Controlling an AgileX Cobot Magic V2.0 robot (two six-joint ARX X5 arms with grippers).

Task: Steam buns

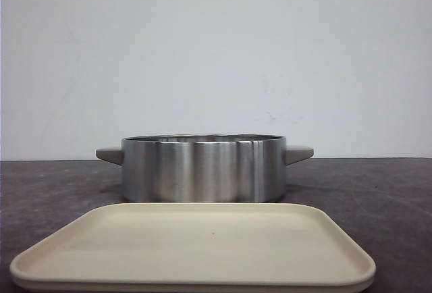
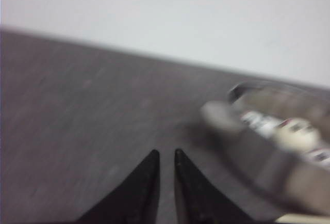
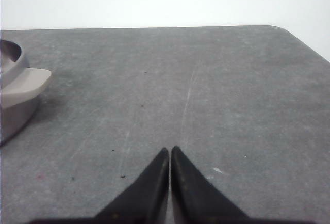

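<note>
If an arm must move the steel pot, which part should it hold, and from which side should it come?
Grip a handle. The steel pot has smooth round walls too wide for the jaws, but a flat beige tab sticks out level on each side. The right handle faces the right arm, so coming in from the right, with jaws above and below the tab, seems best. The left handle suits the left arm equally.
</note>
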